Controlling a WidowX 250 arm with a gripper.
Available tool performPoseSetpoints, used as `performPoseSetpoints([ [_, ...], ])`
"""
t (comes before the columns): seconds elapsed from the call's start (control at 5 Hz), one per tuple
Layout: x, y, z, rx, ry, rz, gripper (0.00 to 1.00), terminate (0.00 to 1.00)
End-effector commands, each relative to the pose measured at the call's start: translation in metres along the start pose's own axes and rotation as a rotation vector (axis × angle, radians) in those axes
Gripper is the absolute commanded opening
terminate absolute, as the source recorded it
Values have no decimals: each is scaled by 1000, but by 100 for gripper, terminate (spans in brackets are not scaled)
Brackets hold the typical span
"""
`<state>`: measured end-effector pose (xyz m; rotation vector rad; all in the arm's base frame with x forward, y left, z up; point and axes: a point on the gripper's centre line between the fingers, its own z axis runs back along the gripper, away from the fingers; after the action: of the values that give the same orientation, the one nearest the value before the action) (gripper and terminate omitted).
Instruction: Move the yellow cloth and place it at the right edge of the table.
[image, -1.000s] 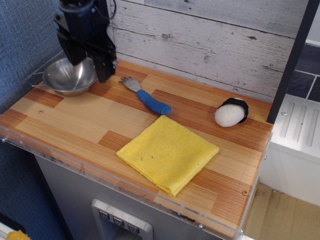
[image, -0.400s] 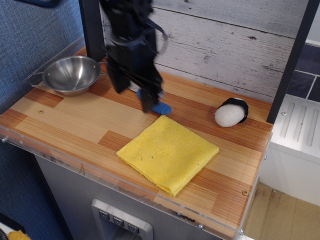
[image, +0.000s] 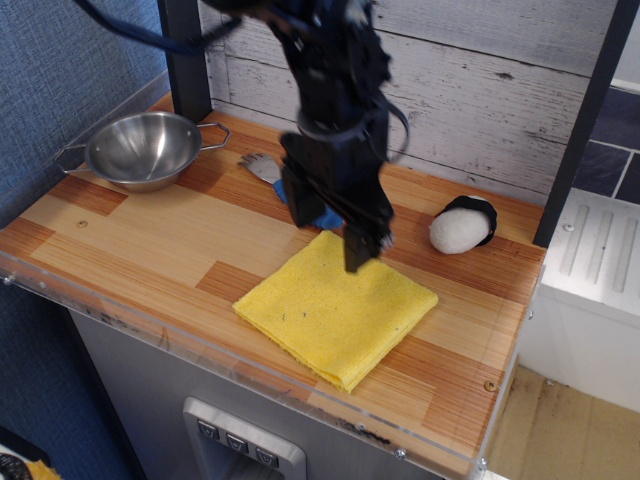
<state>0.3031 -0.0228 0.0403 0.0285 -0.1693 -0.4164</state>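
Note:
The yellow cloth lies flat and folded on the wood-plank table, right of centre and near the front edge. My black gripper hangs from above over the cloth's far corner, fingers pointing down. The jaws stand apart and hold nothing. One fingertip is just above or at the cloth's back edge; I cannot tell whether it touches.
A steel bowl stands at the back left. A fork with a grey head and a blue handle lies behind the gripper, partly hidden. A white and black object sits at the back right. A clear acrylic rim edges the front.
My gripper has moved from above the steel bowl at the back left, rightward and toward the front, to over the cloth's far corner. The cloth has not moved.

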Motion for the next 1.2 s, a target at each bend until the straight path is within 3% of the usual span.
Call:
performPoseSetpoints([
  [0.0, -17, -27, -11, -42, 29, -72, 100, 0],
  [0.2, -35, -29, -20, -54, 59, -63, 100, 0],
  [0.4, -44, -21, -27, -59, 50, -32, 100, 0],
  [1.0, -60, 23, -21, 12, 70, 61, 100, 0],
])
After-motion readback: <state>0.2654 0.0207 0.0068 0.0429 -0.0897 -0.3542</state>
